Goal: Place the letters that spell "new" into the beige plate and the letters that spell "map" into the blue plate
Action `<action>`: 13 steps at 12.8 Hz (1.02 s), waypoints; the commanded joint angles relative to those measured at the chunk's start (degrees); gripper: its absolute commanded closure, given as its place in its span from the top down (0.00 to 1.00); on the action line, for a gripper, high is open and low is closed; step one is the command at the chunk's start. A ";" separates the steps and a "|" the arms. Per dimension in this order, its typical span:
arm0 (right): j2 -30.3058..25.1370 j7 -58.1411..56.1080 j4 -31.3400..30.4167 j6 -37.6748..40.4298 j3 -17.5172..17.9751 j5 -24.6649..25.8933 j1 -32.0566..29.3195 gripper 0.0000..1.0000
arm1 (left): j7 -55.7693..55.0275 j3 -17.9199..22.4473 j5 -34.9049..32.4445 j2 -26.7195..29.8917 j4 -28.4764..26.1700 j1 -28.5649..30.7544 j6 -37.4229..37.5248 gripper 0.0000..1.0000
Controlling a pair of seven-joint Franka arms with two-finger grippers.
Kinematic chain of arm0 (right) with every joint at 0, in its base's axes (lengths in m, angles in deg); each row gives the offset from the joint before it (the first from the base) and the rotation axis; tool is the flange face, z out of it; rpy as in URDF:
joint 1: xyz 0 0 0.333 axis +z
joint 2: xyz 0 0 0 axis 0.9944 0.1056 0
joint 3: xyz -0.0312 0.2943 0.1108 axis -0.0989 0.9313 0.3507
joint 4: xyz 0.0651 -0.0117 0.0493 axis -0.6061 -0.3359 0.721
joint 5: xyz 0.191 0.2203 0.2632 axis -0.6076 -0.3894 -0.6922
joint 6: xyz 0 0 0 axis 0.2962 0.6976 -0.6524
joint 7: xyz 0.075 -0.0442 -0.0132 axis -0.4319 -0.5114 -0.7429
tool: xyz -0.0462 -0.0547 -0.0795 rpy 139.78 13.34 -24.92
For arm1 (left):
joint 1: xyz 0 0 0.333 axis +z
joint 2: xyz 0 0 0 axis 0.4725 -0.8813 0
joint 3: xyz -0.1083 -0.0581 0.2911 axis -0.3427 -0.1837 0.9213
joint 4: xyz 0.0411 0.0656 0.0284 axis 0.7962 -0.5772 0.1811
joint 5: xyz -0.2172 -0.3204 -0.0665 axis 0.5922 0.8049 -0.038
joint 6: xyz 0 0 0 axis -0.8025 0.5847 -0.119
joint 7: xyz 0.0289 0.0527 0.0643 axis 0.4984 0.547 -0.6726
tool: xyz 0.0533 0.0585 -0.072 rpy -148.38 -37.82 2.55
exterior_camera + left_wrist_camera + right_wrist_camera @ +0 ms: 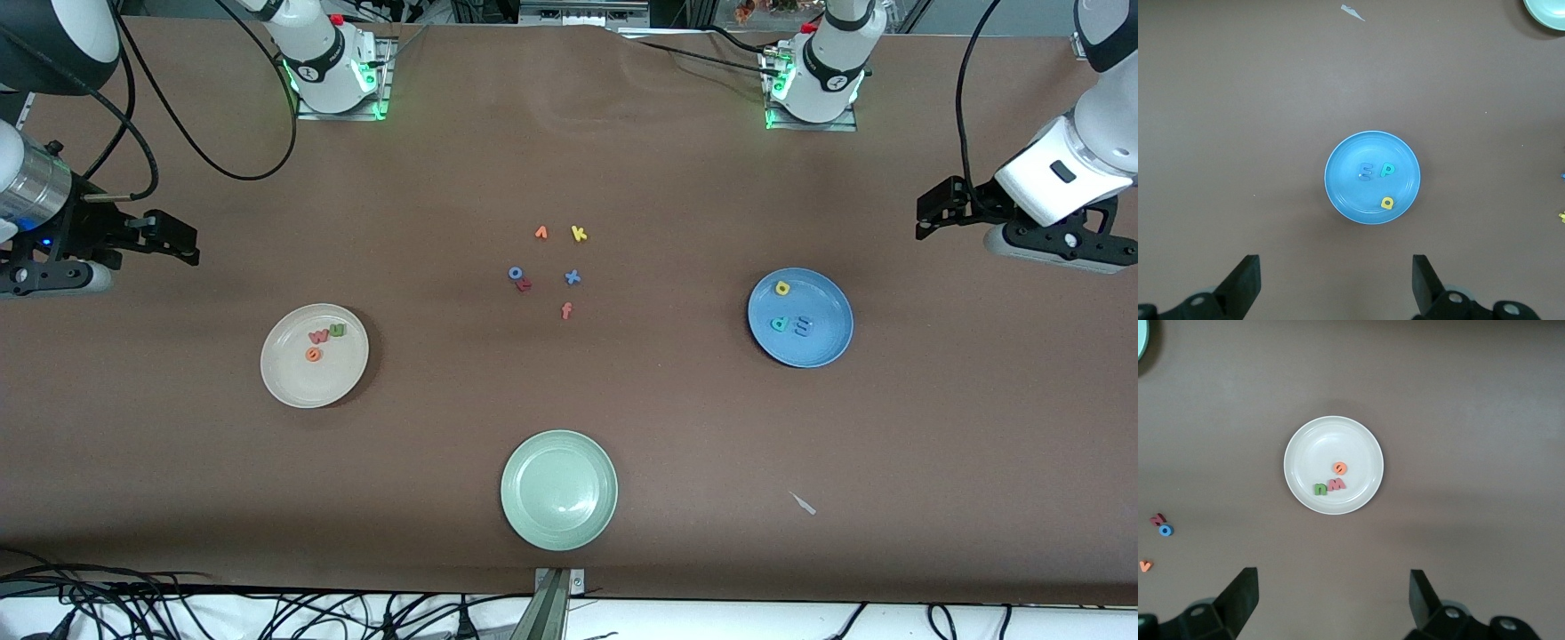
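Both words look sorted. The green n, pinkish-red w and orange e lie in the beige plate, lower left of centre in the front view. The yellow a, teal p and periwinkle m lie in the blue plate, right of centre.

The left pincer hangs at the right edge, the right pincer at the left edge; both gape wide and hold nothing.

The main risk, as I judge it, is a needless further pick: the 6 spare letters mid-frame, among them the yellow k, blue x and orange f, could be mistaken for task letters. The pale green plate, bottom centre, and a scrap on the counter block nothing.
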 commanded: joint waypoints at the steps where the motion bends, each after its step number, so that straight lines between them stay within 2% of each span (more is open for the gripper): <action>1: 0.58 -0.42 1.47 0.77 0.12 -1.27 -0.36 1.00 | -0.19 0.31 0.41 -0.99 2.37 -0.09 1.61 1.00; 13: 0.58 -0.42 1.47 0.69 0.12 -1.35 -0.28 1.00 | -0.27 0.31 0.41 -1.78 2.37 -0.45 1.44 1.00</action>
